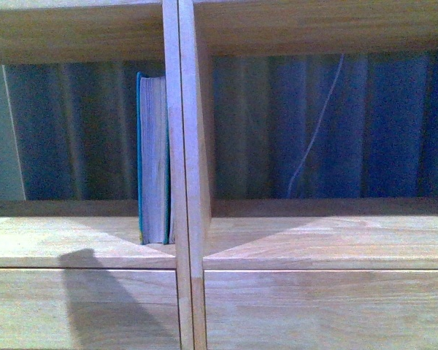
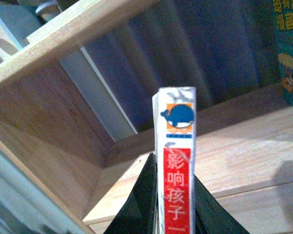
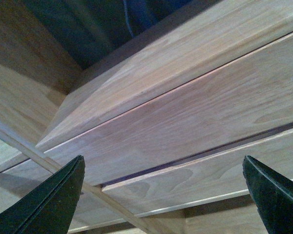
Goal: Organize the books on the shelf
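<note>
Front view: no arm in sight. Shelf [image 1: 186,146] fills the picture. The thick teal book [image 1: 155,157] stands upright in the left compartment, at the right end of its board, against the central divider, page edges facing out.

Only the left wrist view shows the thin paperback [image 2: 178,165]: red-striped spine upright, left gripper [image 2: 175,197] jaws pinching it on both sides, before the board's front edge.

Right wrist view: right gripper [image 3: 163,195] jaws spread wide, drawer fronts [image 3: 195,122] showing between them.

Front view close, facing shelf [image 1: 184,146] squarely, 2 wrist views nearer, angled across its boards
</note>
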You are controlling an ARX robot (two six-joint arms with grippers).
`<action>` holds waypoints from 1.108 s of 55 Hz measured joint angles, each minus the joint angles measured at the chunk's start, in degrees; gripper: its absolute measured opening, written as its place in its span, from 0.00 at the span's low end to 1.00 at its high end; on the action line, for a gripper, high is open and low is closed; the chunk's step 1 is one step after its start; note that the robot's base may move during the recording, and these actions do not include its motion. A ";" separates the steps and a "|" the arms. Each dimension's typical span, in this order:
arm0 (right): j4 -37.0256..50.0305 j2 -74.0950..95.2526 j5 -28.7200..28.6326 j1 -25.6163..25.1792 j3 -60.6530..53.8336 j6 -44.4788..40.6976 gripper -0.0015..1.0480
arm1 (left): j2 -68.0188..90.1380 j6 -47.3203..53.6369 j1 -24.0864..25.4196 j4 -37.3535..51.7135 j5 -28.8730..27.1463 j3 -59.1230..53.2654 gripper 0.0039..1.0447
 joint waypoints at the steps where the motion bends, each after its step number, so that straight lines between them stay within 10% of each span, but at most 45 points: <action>1: 0.00 -0.02 -0.02 0.02 0.00 -0.04 0.93 | 0.39 -0.07 0.13 0.35 0.13 0.24 0.06; 16: -2.80 -8.70 4.17 2.75 -4.24 -25.83 0.56 | 9.07 -1.90 0.22 12.22 4.72 6.25 0.06; 36: -13.90 -23.93 4.44 2.75 -8.63 -30.56 0.02 | 24.87 -0.37 -6.27 31.06 5.99 7.17 0.06; 61: -29.22 -41.59 4.44 2.75 -10.03 -30.91 0.03 | 43.76 -3.06 -13.97 43.71 5.88 20.26 0.06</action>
